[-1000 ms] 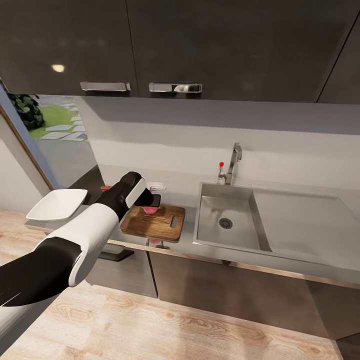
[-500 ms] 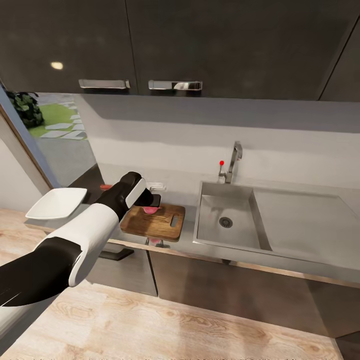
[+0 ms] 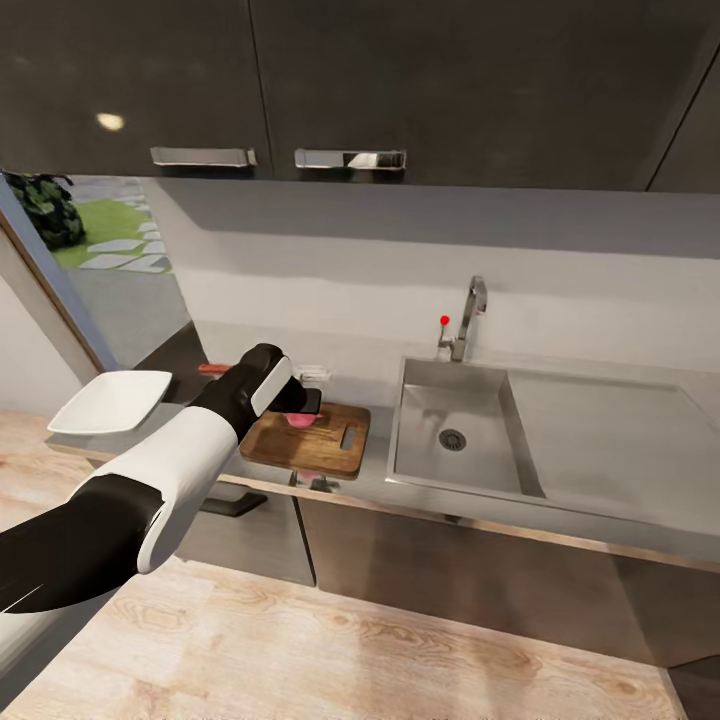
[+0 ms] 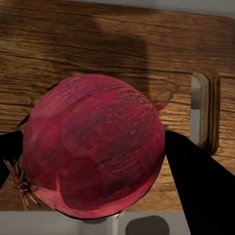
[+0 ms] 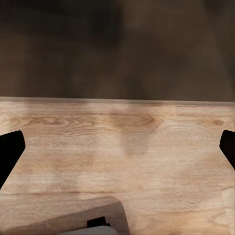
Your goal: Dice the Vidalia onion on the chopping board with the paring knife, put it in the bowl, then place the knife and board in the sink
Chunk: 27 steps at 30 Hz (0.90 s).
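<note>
A: From the head camera, where is the small round pinkish-red onion (image 3: 299,421)?

B: Just left of the middle of the dark brown wood-grain chopping board (image 3: 330,445), which lies on the grey surface (image 3: 375,478) left of the steel sink (image 3: 455,440). The left gripper (image 3: 300,404) is right over it. The board's long axis runs left to right, with its handle slot toward the sink. A white squarish bowl (image 3: 110,400) sits far left, and a reddish knife handle (image 3: 213,368) shows beyond the arm.

A: And the left wrist camera?

B: The onion (image 4: 95,152) sits between the two dark fingers (image 4: 198,183), jaws grasping it at its widest girth. Its dry root tuft points sideways toward one finger, so its axis runs across the jaws. I'd judge it firm and light but papery-slick and apt to roll; holding at the girth is right.

A: The right wrist camera?

B: Finger tips (image 5: 11,149) wide apart, jaws released, above pale wooden floor (image 5: 117,147).
</note>
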Available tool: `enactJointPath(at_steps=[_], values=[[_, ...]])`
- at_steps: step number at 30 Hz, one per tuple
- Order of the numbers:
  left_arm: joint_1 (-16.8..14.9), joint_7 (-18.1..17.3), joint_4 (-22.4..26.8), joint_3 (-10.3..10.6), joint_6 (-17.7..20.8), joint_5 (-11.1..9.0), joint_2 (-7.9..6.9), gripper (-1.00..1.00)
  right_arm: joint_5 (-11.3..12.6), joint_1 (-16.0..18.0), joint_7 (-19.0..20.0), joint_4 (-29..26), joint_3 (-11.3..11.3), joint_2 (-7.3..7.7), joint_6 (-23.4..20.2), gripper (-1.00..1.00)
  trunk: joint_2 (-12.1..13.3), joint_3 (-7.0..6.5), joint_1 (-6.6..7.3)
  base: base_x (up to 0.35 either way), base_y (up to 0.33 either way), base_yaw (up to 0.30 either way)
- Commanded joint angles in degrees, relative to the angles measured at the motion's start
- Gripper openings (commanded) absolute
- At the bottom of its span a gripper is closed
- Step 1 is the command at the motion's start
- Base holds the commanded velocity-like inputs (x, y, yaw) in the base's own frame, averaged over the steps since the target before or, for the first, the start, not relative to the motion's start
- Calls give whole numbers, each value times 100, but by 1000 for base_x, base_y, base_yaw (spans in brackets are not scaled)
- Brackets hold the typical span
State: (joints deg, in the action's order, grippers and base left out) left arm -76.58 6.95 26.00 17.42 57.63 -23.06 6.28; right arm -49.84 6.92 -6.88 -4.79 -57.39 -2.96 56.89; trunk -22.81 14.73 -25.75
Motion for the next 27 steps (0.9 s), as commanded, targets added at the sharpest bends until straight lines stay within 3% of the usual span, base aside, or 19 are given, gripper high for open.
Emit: enactJointPath(at_steps=[1,27], values=[[-6,52,4,33,16,-64,-4,-100,-64,3,-59,-4,-9,-3,6,100,-11,14,-3,0,0,0],[-6,52,-96,33,3,-59,-12,-100,-61,3,-59,-4,-9,-3,6,100,-11,19,-3,30,0,0]])
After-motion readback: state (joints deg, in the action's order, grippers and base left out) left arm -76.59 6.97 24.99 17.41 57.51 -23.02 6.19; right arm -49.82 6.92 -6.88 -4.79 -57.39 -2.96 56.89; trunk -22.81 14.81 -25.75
